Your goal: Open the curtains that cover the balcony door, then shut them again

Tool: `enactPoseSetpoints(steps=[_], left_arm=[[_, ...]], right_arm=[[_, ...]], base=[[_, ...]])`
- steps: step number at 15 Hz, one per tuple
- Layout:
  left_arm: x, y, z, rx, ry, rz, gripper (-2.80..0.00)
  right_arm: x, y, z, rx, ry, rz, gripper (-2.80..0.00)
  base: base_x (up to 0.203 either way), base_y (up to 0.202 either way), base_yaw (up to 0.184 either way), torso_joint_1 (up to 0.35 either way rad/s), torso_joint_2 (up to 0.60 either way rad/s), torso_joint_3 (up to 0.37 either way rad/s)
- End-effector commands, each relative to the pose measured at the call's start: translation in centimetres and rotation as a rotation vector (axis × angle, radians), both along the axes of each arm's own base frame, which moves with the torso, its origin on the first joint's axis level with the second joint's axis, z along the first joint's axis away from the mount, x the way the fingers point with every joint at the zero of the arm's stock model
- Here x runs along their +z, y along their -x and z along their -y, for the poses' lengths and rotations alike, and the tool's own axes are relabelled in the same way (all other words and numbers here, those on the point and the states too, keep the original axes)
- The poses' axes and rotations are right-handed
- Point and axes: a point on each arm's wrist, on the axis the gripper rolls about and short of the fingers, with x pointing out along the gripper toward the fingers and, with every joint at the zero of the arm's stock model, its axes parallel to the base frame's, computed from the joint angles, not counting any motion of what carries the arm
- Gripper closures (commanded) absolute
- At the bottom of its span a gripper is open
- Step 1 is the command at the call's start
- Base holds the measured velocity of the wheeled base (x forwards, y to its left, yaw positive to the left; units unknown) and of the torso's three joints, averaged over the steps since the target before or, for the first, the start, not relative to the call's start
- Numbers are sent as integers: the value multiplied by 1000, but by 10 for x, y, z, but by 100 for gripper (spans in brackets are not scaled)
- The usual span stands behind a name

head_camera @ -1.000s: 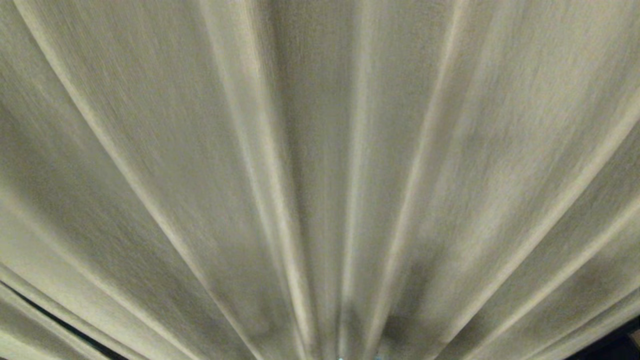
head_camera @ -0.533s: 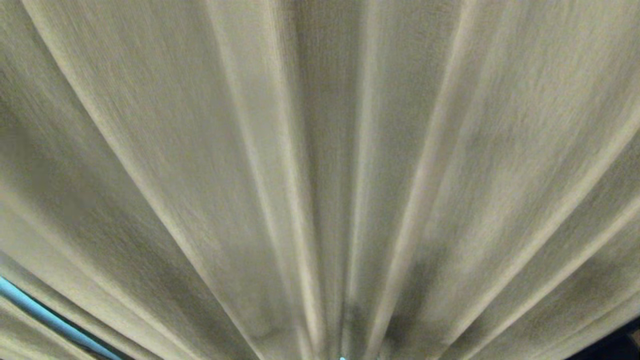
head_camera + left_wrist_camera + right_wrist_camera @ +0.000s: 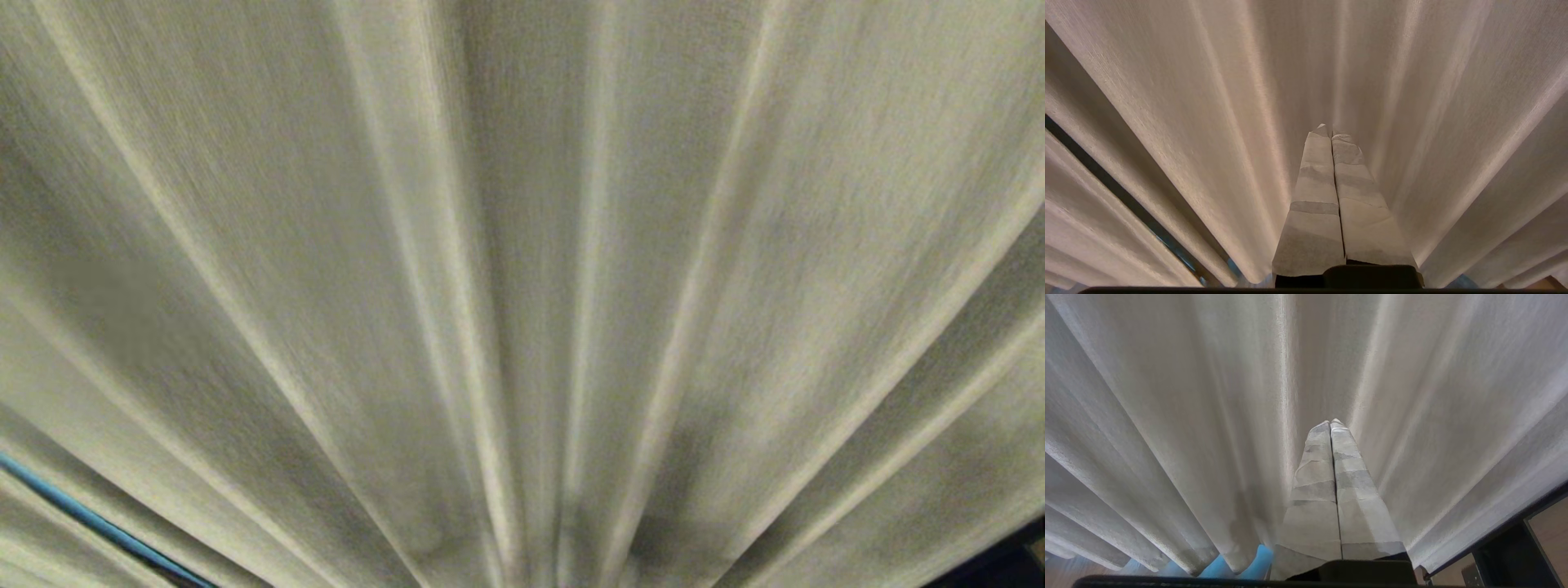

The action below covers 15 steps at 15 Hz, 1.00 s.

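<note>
You face the curtains (image 3: pixel 522 245), whose pleats fill the head view edge to edge. A narrow dark gap (image 3: pixel 1106 179) splits the folds toward your left. The left gripper (image 3: pixel 1331 132) and right gripper (image 3: pixel 1331 424) point at the cloth, fingers pressed together (nothing held).

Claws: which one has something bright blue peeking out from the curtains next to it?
The right claw: a bright blue thing pokes out at the hem of the curtains beside it. The left claw has only fabric, a dark gap and small bits of dull blue.
</note>
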Motion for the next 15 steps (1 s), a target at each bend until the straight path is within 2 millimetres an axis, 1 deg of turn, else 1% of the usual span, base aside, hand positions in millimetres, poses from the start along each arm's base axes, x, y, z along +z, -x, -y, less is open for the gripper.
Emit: enactPoseSetpoints(steps=[1, 4, 6, 15], left_arm=[[0, 0, 0, 0, 0, 0, 0], [0, 0, 0, 0, 5, 0, 0], [0, 0, 0, 0, 5, 0, 0], [0, 0, 0, 0, 6, 0, 0]], right_arm=[[0, 0, 0, 1, 1, -1, 0], [0, 0, 0, 1, 1, -1, 0], [0, 0, 0, 1, 1, -1, 0], [0, 0, 0, 1, 1, -1, 0]], base=[[0, 0, 0, 0, 0, 0], [0, 0, 0, 0, 0, 0], [4, 101, -3, 2, 4, 2], [0, 192, -1, 4, 1, 3]])
